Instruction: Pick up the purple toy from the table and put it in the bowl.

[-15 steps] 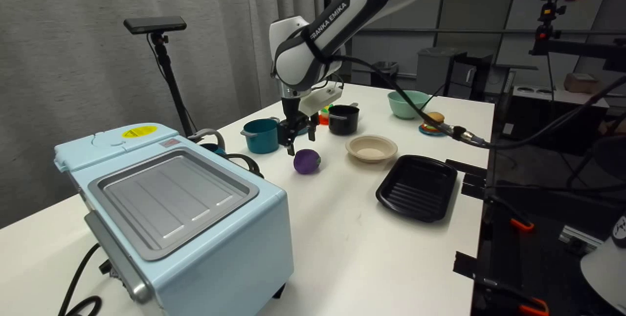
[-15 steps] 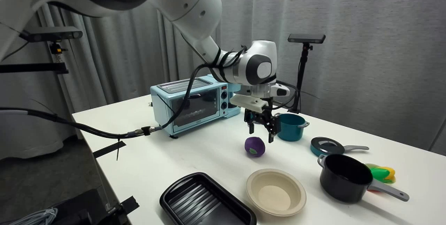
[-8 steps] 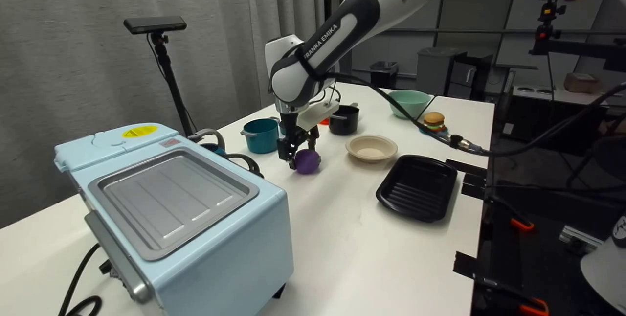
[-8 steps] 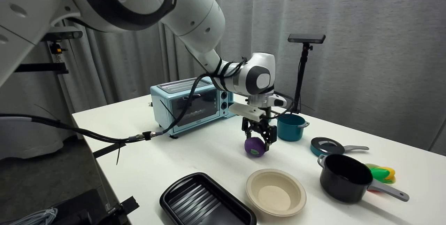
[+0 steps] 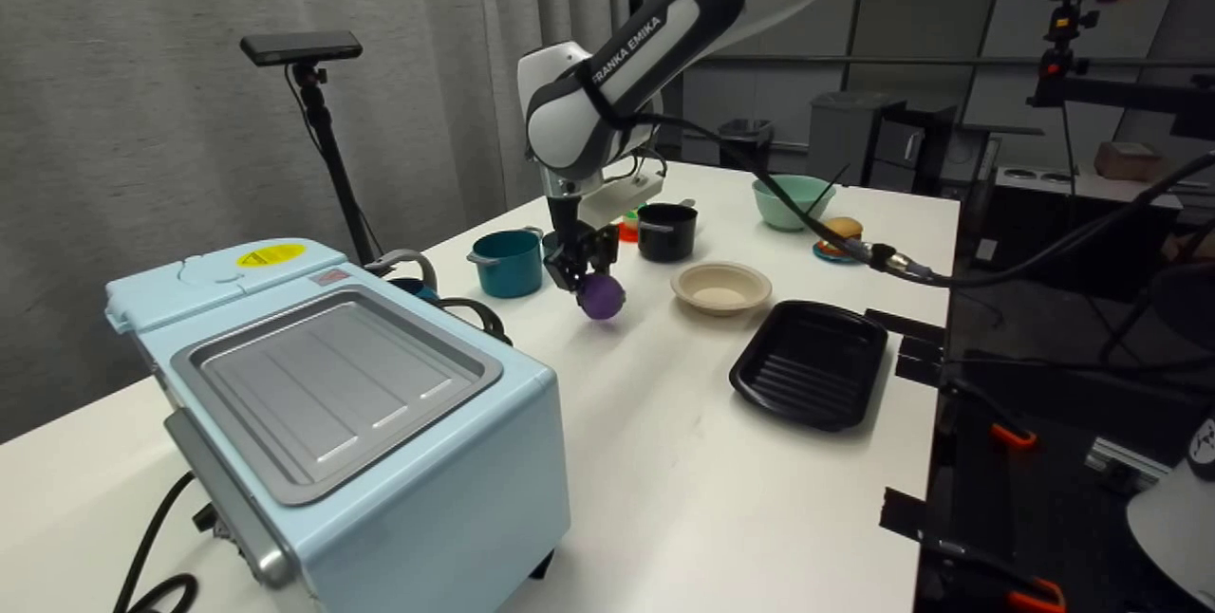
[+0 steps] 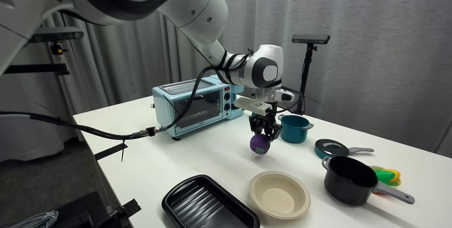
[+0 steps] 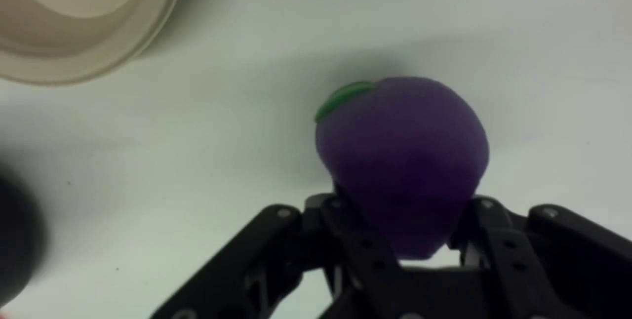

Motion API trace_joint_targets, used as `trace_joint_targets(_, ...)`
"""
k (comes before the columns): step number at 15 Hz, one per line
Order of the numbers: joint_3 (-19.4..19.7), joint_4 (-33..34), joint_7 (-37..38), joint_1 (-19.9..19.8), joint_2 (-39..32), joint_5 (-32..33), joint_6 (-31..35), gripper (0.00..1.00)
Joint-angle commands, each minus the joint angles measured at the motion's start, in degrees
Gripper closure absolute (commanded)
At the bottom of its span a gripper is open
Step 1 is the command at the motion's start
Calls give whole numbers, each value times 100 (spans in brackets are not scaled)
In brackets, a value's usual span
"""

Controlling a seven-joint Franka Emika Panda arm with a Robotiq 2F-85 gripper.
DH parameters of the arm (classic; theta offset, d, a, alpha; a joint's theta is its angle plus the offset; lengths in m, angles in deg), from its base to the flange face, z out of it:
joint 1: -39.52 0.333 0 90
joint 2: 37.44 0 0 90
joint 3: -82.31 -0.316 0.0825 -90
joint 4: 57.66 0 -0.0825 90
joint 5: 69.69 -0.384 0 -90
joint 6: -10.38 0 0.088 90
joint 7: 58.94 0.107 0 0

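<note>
The purple toy (image 6: 259,144), round with a green leaf patch, hangs just above the white table (image 5: 664,461). My gripper (image 7: 406,210) is shut on it, one finger on each side; the fingertips are mostly hidden behind the toy in the wrist view. The same grip shows in both exterior views, with the toy (image 5: 602,296) under the dark jaws. The shallow beige bowl (image 6: 280,196) stands on the table a short way off, with nothing inside. Part of the bowl's rim (image 7: 163,22) enters the wrist view at the upper left.
A black ribbed tray (image 5: 809,364) lies beside the bowl. Nearby stand a teal pot (image 6: 294,129), a small lidded pan (image 6: 331,148) and a black pot (image 6: 349,180). A light blue toaster oven (image 5: 380,385) and a green bowl (image 5: 794,202) are also on the table.
The gripper came down around the toy, shut on it, and has risen a little, lifting the toy off the table. The bowl and other items have stayed put.
</note>
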Motion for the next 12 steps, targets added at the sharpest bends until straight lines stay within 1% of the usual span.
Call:
trace_joint_targets(1, -20, -693, -146, -139, 1000, -134, -42, 87)
trace_joint_targets(2, -45, -903, -228, -199, 1303, -177, -2, 92)
trace_joint_targets(3, -60, -1073, -322, -263, 1590, -221, 1, 92)
trace_joint_targets(4, -73, -1261, -422, -324, 1870, -275, 34, 95)
trace_joint_targets(7, -16, -1768, -769, -548, 2644, -482, 116, 93)
trace_joint_targets(10, 132, -1924, -1126, -839, 2978, -734, 141, 93)
trace_joint_targets(12, 260, -1841, -1362, -1020, 2928, -882, 182, 93)
